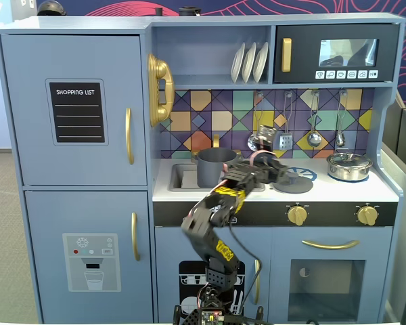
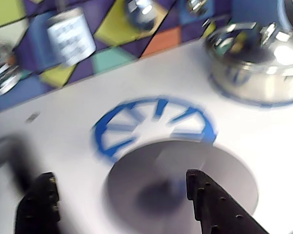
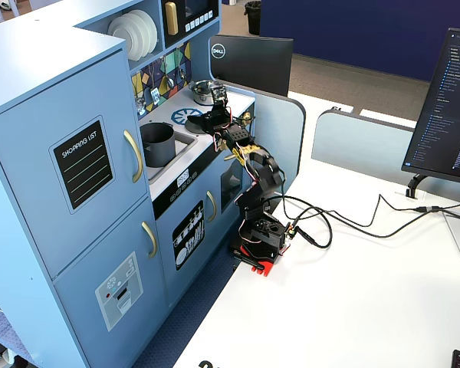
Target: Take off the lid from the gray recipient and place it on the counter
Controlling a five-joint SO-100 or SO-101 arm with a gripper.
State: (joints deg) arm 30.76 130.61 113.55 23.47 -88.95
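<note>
On counter [image 1: 386, 193], front fixed view: lid [image 1: 292, 182] lies flat by the burner print [image 1: 304, 173], right of the open-topped pot [image 1: 216, 166], which sits at the sink recess. Gripper [image 1: 282, 172] is over the lid; steel pot [image 1: 349, 165] farther right.

Wrist view (blurry): fingers [image 2: 212, 207] spread wide w/ nothing between them, lid [image 2: 224, 178] flat on white top below, overlapping burner print's [image 2: 136, 124] near edge. Steel pot [image 2: 256, 63] upper right.

Side fixed view: pot [image 3: 158, 142] lidless, arm reaching to the burner area; lid itself too small to make out.
</note>
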